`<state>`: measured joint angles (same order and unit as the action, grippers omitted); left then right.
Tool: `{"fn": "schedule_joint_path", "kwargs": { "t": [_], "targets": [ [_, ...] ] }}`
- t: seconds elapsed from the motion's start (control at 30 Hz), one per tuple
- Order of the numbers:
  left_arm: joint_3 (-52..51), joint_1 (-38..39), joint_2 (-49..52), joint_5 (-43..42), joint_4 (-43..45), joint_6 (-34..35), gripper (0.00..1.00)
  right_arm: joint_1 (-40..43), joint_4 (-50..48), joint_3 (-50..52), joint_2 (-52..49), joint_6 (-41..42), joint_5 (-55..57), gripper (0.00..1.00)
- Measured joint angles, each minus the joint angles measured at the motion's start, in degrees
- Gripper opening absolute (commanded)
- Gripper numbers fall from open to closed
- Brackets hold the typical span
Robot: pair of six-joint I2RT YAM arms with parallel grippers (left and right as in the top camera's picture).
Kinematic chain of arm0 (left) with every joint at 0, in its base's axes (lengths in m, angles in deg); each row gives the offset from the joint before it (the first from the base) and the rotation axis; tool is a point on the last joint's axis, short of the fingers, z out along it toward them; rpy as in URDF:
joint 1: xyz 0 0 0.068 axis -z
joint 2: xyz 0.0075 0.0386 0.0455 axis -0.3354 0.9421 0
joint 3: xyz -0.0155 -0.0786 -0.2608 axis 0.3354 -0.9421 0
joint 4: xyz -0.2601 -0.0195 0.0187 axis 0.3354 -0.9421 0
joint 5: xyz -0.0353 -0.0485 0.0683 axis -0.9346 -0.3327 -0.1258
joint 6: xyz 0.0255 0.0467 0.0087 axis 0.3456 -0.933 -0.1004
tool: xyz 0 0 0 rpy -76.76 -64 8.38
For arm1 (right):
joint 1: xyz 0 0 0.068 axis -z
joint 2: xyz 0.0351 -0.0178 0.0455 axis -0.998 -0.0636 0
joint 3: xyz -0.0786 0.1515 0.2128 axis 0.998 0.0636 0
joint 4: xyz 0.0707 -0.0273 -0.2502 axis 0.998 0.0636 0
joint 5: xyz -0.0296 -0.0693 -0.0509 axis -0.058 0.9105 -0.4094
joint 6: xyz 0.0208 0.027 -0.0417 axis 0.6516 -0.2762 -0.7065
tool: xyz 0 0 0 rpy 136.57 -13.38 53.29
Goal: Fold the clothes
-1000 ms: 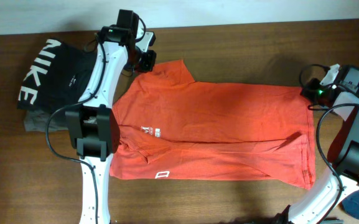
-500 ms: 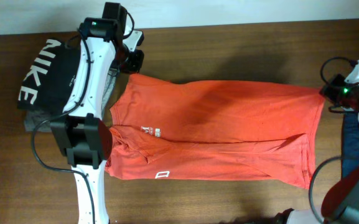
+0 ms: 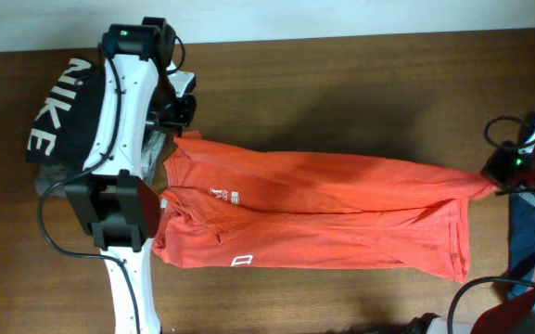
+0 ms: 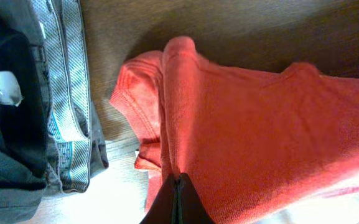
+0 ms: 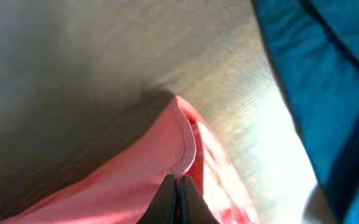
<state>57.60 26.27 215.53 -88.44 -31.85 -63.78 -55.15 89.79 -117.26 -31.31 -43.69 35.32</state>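
Both hands have carried the upper edge of the shirt (image 3: 313,209) down the frame and outward, so cloth that lay broad a second ago now forms a narrower band across the middle of the overhead view, its lower half flat on the tabletop (image 3: 360,83). At upper left the left hand (image 3: 175,128) is pressed together on a ridge of red fabric by the sleeve; at far right the right hand (image 3: 499,176) pinches the hem corner the same way. The band looks taut between them. More outward pull could slip that thin corner free, and the fold would drop crooked. The grey garment (image 4: 73,81) and black garment (image 3: 63,111) lie close at upper left, so the left hand might snag them
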Motion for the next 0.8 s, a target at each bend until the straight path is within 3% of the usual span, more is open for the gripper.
{"fn": "schedule_joint_path", "kwargs": {
  "t": [0.4,0.8],
  "targets": [
    [-17.0,-0.2,-0.2,-1.8,0.2,0.0,0.01,0.0,3.0,2.5,0.0,0.0,2.7,0.04],
    [-19.8,-0.2,-0.2,-4.5,0.1,0.0,0.02,0.0,1.4,10.7,0.0,1.1,3.1,0.08]
  ]
}}
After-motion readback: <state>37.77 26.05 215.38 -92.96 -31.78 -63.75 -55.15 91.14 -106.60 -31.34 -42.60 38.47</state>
